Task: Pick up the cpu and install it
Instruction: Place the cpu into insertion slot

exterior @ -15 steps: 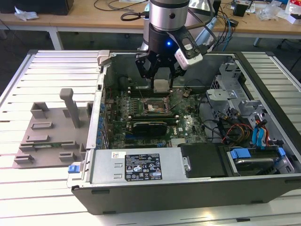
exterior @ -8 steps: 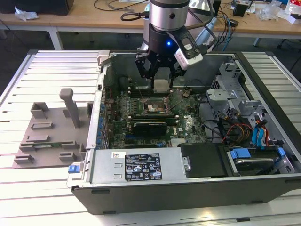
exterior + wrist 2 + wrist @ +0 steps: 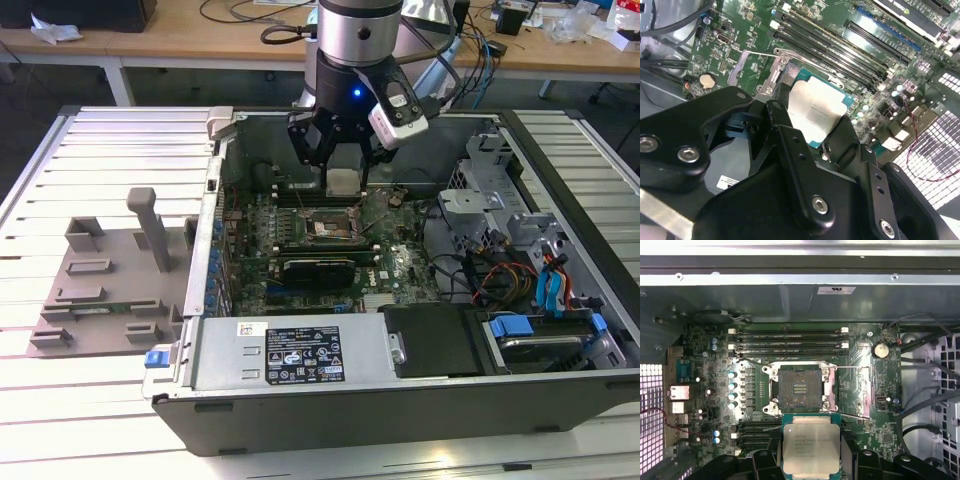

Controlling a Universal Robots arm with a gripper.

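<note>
cpu (image 3: 811, 447): light, stiff, flat chip, underside hidden and probably fragile, pinched by opposite edges in the claw (image 3: 342, 172) closed on it, held aloft near the open socket (image 3: 799, 388).

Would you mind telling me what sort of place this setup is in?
Probably a robotics lab or workshop: an open computer case lies on a slatted table, cable-strewn desks stand behind, and the hand holds the cpu.

Socket (image 3: 800, 387): uncovered, free up to the cpu (image 3: 810, 440) in my gripper (image 3: 811, 456). Memory slots (image 3: 790, 340) beside socket, case wall (image 3: 765, 300) beyond.
</note>
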